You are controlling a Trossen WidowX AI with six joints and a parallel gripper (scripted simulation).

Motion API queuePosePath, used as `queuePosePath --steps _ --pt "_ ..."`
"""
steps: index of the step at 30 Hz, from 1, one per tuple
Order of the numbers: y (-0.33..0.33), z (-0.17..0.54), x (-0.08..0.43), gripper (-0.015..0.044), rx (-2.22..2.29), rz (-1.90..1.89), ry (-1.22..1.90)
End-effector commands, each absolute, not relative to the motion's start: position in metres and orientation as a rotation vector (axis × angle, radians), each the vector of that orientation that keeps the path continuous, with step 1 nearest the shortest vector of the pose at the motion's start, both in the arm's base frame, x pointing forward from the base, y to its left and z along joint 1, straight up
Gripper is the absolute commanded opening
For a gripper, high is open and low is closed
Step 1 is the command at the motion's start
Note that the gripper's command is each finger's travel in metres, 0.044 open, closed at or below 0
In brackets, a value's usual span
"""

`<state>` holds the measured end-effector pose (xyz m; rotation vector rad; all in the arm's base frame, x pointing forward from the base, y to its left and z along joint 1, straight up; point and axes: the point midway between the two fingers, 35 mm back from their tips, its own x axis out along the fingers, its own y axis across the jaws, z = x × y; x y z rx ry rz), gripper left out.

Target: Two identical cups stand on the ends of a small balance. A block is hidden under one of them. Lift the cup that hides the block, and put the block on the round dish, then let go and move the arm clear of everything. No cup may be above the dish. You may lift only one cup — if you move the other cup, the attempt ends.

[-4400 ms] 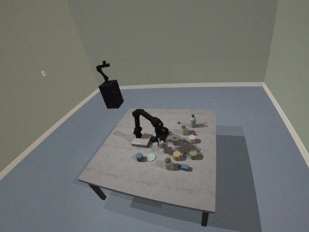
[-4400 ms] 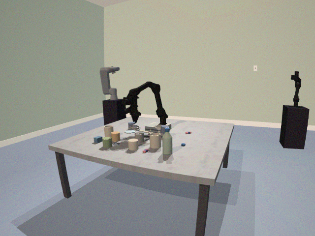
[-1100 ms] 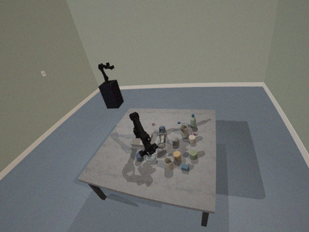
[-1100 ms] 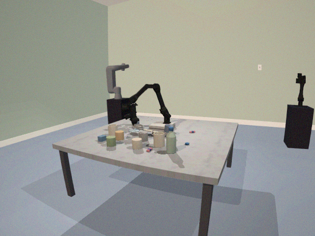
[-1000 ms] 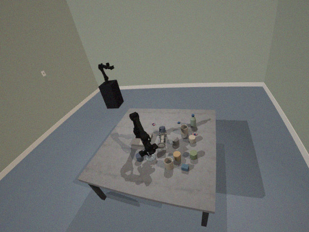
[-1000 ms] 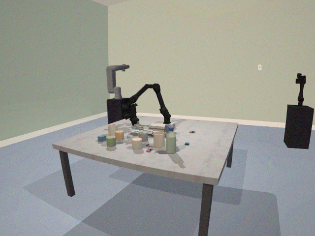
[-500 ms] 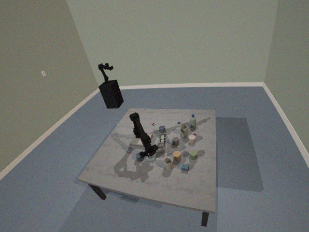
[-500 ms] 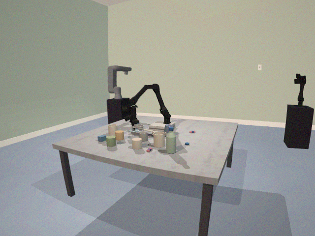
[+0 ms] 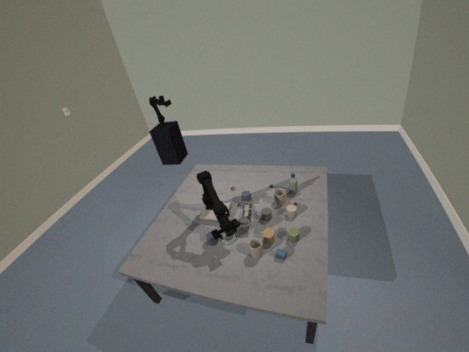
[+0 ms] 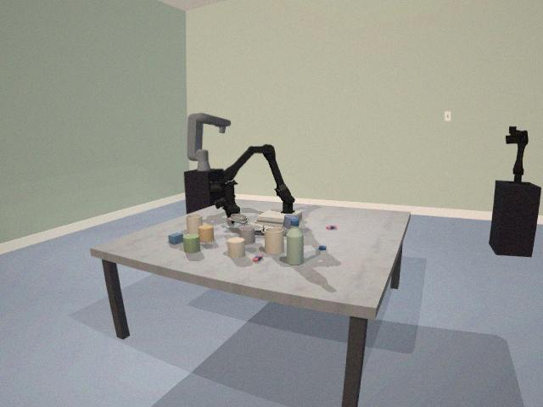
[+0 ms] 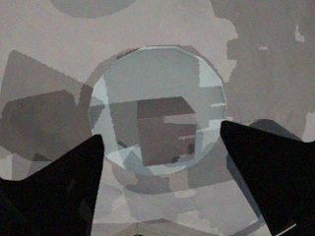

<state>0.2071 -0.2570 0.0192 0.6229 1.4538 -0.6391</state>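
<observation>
The pale round dish (image 9: 231, 241) (image 11: 157, 74) lies on the table. The grey-brown block (image 11: 168, 140) appears to sit on it, inside its rim. My gripper (image 9: 226, 234) (image 11: 163, 134) is open low over the dish, one finger on each side of the block, with gaps to both. One blue-grey cup (image 9: 210, 239) (image 11: 270, 127) stands on the table beside the dish, not above it. The other blue-grey cup (image 9: 246, 196) (image 10: 289, 220) stands on the far end of the balance (image 9: 246, 210). The balance's near pan (image 9: 245, 221) holds no cup. In the exterior view the arm hides the dish's contents.
A tall beige cup (image 9: 256, 250) (image 10: 194, 224) and an orange cup (image 9: 268, 236) (image 10: 205, 233) stand near the dish. A green cup (image 9: 293, 235), a blue box (image 9: 281, 254), a grey cup (image 9: 266, 214) and a bottle (image 9: 292, 185) (image 10: 294, 247) stand farther off. The arm's pale base plate (image 9: 209, 216) is behind the dish.
</observation>
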Motion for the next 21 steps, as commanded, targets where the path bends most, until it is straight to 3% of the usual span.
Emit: queuePosePath --steps 1,12,21 --pt "-0.258 0.059 0.207 0.044 0.615 -0.639 1.447" --pt "-0.255 0.116 0.205 0.044 0.61 -0.647 1.429" --pt "-0.255 0.119 0.205 0.044 0.609 -0.648 1.428"
